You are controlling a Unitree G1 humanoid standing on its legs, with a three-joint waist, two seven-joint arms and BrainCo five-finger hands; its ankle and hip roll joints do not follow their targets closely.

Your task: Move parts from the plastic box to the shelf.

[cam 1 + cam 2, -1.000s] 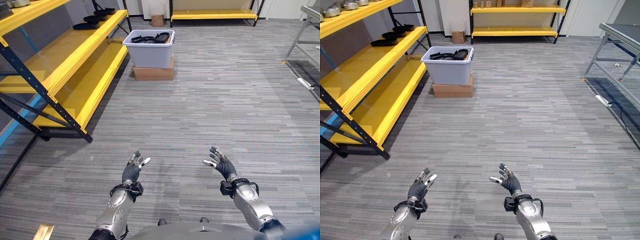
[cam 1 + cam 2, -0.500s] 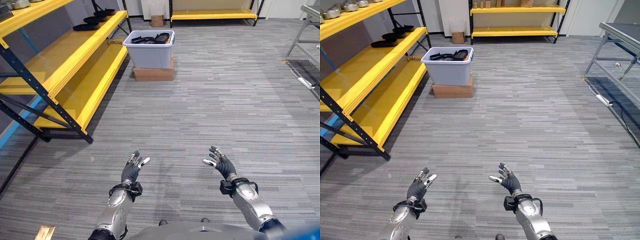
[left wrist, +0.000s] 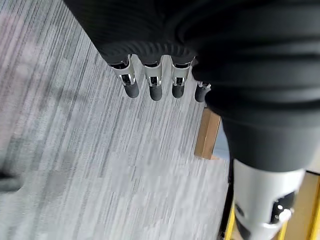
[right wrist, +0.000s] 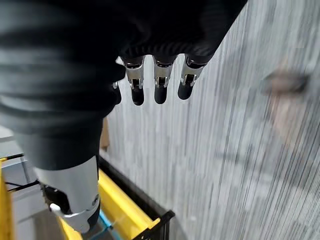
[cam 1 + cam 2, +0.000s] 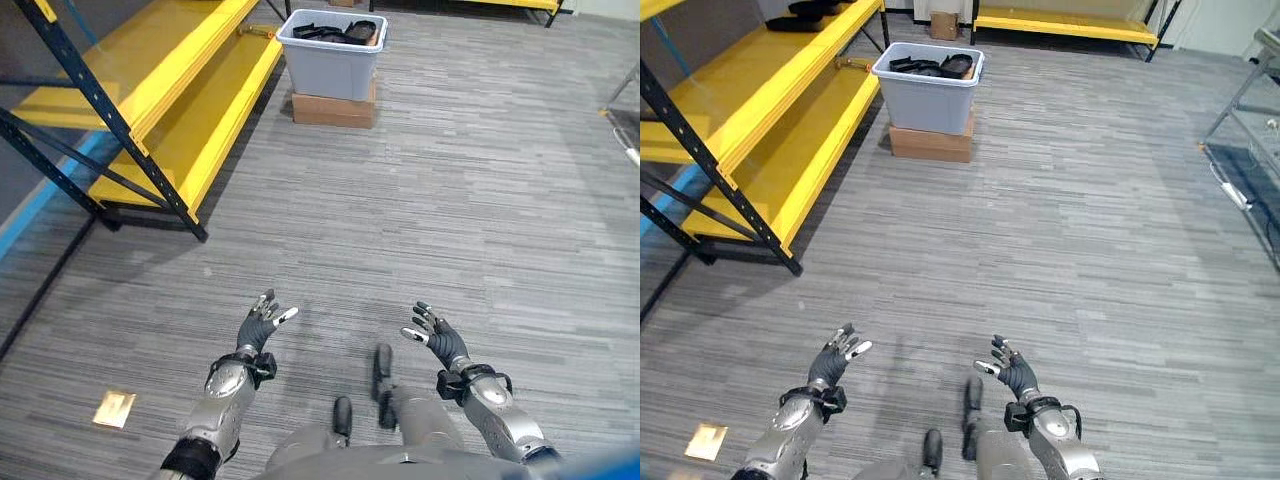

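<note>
A grey plastic box (image 5: 333,60) with black parts (image 5: 338,30) inside rests on a cardboard carton (image 5: 333,109) far ahead, beside the yellow shelf rack (image 5: 170,95). More black parts (image 5: 812,13) lie on the rack's upper level. Low in front of me, my left hand (image 5: 259,326) and right hand (image 5: 433,340) hover open over the grey carpet, palms facing inward and down, holding nothing. Straight, empty fingers (image 3: 152,82) show in the left wrist view, and straight fingers (image 4: 159,82) in the right wrist view.
The rack's dark blue upright and diagonal braces (image 5: 105,115) stand at the left. A second yellow shelf (image 5: 1065,24) runs along the back wall. A metal frame (image 5: 1248,90) stands at the right edge. A small flat brown piece (image 5: 115,409) lies on the floor by my left arm.
The whole picture has shifted: the camera tilted down and moved forward, so the box and rack sit higher and nearer. Both hands keep the same open pose.
</note>
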